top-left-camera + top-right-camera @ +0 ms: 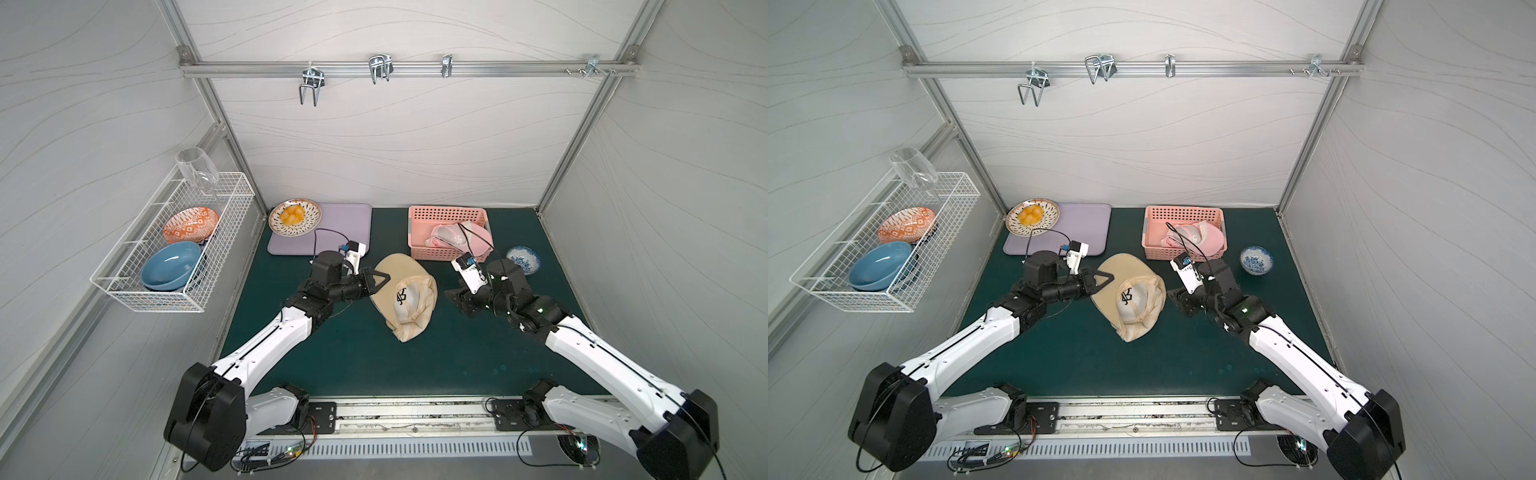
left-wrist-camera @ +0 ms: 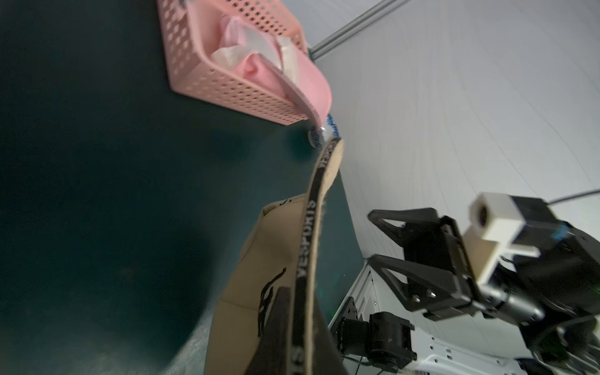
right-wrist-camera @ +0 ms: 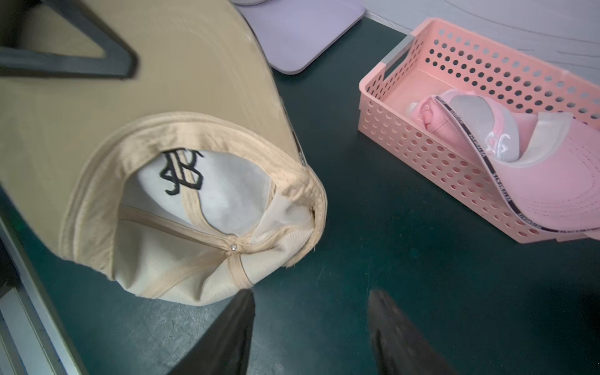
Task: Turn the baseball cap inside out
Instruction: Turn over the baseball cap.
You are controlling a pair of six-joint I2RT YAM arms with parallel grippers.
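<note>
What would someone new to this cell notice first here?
The beige cap in the middle of the green mat, tipped so its pale lining and black logo show, with the left gripper shut on its brim. The right gripper stands open beside the crown, holding nothing. Behind, a pink cap lies in the pink basket.

Open mat on near side of cap; pink basket close behind; right tool beside, gap between.
</note>
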